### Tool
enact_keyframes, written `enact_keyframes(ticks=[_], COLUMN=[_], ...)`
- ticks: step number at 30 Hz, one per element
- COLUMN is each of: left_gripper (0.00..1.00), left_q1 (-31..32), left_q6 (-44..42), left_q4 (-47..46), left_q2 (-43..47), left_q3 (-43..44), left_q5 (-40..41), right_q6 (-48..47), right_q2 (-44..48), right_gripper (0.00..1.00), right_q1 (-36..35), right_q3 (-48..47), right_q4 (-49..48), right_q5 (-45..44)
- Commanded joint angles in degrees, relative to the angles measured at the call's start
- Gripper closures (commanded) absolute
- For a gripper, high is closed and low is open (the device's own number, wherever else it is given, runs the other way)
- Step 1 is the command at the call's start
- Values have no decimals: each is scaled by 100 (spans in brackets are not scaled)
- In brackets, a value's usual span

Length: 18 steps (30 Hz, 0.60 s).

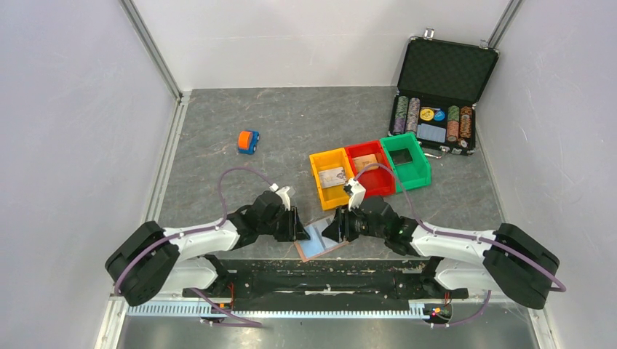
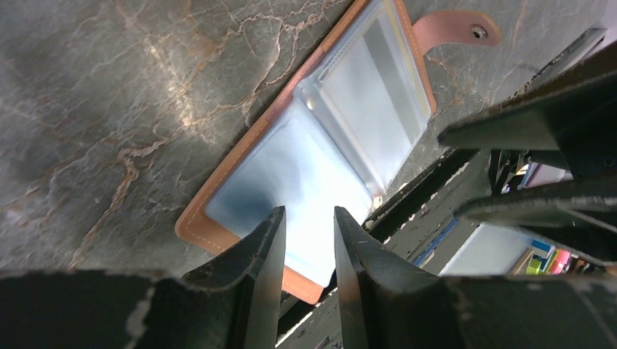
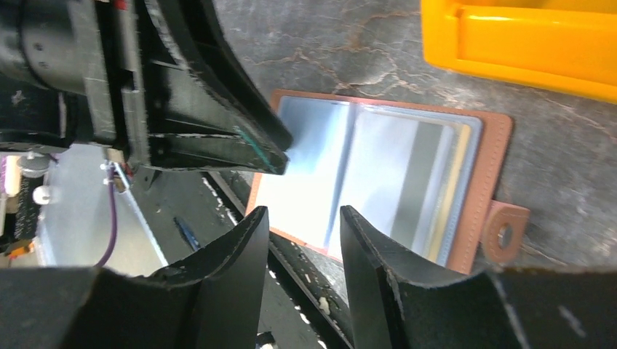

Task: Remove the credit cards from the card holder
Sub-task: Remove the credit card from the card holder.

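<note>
Because the card holder (image 1: 314, 246) lies spread open at the near edge of the table (image 1: 291, 123), between the two arm bases, both arms fold inward over it in the top view. The left gripper (image 1: 297, 228) is at its left leaf and the right gripper (image 1: 335, 231) at its right, likely so that one can pin the leather while the other works a pocket. One credit card (image 1: 332, 177) lies in the yellow bin (image 1: 315, 174) and a second credit card (image 1: 366, 161) in the red bin (image 1: 362, 147), both just behind the holder, which suggests the bins are where cards are meant to go. In the left wrist view the fingers (image 2: 265, 254) stand a little apart with nothing between them, over the near corner of the pale plastic pockets. The snap strap (image 2: 457, 29) lies flat at the far side, out of the way. In the right wrist view the fingers (image 3: 236, 262) are likewise apart and empty above the holder's near edge, facing the left gripper. A grey band with a yellowish edge (image 3: 457, 182) in the far pocket may be a card left inside, though I cannot tell for certain.
</note>
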<state>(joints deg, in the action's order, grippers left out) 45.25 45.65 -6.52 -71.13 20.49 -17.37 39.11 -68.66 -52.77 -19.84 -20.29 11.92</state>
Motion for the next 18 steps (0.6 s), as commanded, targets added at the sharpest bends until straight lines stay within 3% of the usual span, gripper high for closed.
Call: enact_keyframes(ticks=[1,5,18], left_gripper=[62,61,63], left_q1=[30,36,35], left_q6=[52,-77,-19], left_q4=[588,1399,816], left_q2=[435,671,241], left_q3=[155,366,16], left_q5=[348,655,496], right_q6=[-357,-556,-565], right_q2=[273,249,-377], right_gripper=[56,54,56], right_q1=[-16,33,188], right_q3=[-337,-433,-372], right_q4=[658,947,596], right_q5=[-736,-955,-483])
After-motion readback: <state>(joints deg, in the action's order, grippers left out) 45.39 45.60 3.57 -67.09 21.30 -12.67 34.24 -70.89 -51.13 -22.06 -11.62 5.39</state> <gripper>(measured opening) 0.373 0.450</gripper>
